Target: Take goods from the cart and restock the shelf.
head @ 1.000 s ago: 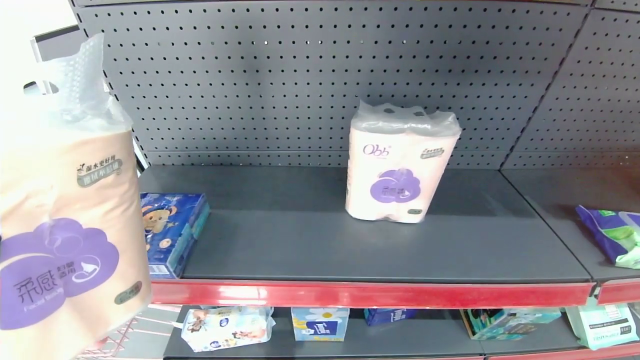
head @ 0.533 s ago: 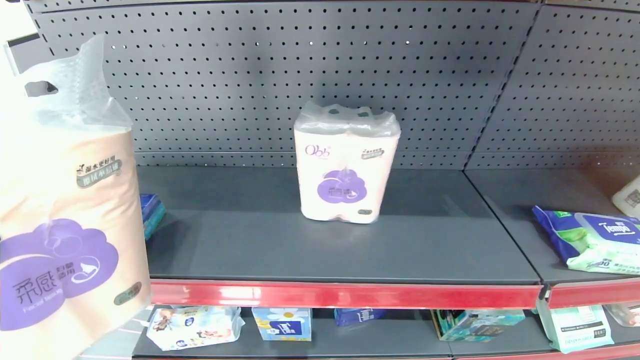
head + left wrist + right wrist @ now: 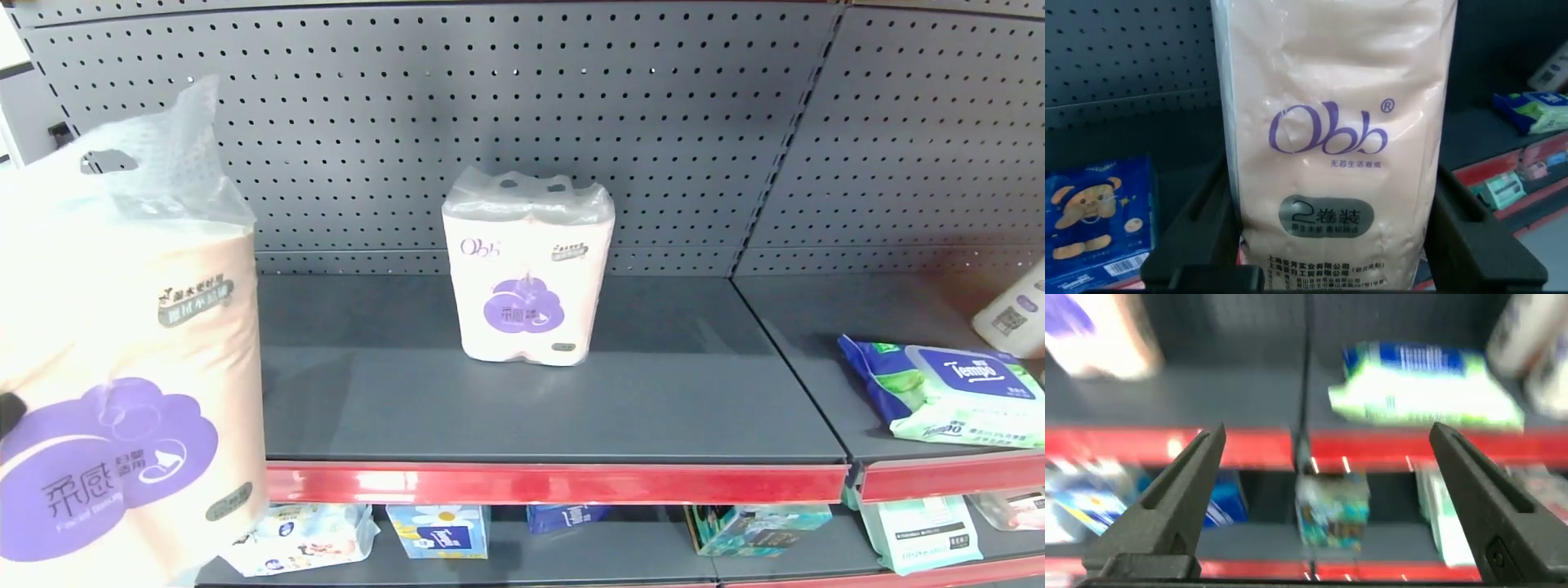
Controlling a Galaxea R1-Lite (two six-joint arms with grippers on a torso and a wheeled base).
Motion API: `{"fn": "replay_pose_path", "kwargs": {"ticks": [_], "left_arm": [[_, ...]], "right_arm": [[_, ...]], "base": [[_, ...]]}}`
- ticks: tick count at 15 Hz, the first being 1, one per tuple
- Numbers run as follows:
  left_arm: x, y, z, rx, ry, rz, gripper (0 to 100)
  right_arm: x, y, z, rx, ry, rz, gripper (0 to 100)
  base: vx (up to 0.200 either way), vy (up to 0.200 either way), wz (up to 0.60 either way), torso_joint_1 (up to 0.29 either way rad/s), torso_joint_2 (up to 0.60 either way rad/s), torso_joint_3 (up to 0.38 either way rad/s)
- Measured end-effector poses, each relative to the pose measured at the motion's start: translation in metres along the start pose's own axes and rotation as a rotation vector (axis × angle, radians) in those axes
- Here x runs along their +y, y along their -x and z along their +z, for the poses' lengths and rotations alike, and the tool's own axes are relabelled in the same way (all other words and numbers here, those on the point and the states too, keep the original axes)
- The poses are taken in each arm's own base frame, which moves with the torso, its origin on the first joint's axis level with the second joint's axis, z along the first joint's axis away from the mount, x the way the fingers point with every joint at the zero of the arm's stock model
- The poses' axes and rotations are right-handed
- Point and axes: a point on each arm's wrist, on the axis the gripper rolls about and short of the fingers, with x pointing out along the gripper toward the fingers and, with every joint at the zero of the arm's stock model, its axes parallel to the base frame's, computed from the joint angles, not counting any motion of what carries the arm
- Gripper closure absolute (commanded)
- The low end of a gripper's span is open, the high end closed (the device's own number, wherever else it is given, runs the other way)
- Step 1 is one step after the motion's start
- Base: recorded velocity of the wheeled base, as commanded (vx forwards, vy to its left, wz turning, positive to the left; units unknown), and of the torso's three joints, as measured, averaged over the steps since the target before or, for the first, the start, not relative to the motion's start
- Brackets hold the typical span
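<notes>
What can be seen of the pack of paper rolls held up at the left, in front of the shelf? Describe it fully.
The pack of paper rolls is tall and pale peach, sealed in clear film, with a purple cloud mark on its front and a gathered top flap with a carry hole. It is upright in front of the shelf, clamped at both sides by the left hand.

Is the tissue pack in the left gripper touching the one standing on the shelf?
Apart. Head view shows bare shelf between the held pack and the standing pack.
</notes>
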Motion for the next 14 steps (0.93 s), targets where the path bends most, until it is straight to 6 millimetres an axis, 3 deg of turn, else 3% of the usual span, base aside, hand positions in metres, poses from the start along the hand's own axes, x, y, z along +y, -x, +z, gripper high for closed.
{"fn": "replay_pose_path", "kwargs": {"ticks": [2,3,6,10,12,14], "left_arm": [[0.001,-0.003,0.000,0.009,-0.014,-0.005,100],[0.001,-0.005,-0.001,0.018,-0.038,-0.002,100],[0.004,-0.012,-0.004,0.055,-0.038,-0.008,100],[0.007,-0.021,-0.007,0.097,-0.022,0.004,100],[0.008,-0.024,-0.008,0.108,-0.014,0.006,100],[0.009,-0.026,-0.007,0.110,-0.012,0.006,100]], "right_arm": [[0.001,-0.020,0.050,0.022,-0.017,0.041,0],[0.002,-0.039,0.074,0.046,-0.018,0.068,0],[0.009,-0.120,0.120,0.124,0.011,0.240,0],[0.042,-0.234,0.123,0.242,0.057,0.584,0],[0.063,-0.281,0.108,0.258,0.094,0.744,0],[0.079,-0.312,0.091,0.236,0.141,0.890,0]], "base": [[0.000,0.000,0.00,0.000,0.00,0.000],[0.000,0.000,0.00,0.000,0.00,0.000],[0.000,0.000,0.00,0.000,0.00,0.000],[0.000,0.000,0.00,0.000,0.00,0.000],[0.000,0.000,0.00,0.000,0.00,0.000],[0.000,0.000,0.00,0.000,0.00,0.000]]}}
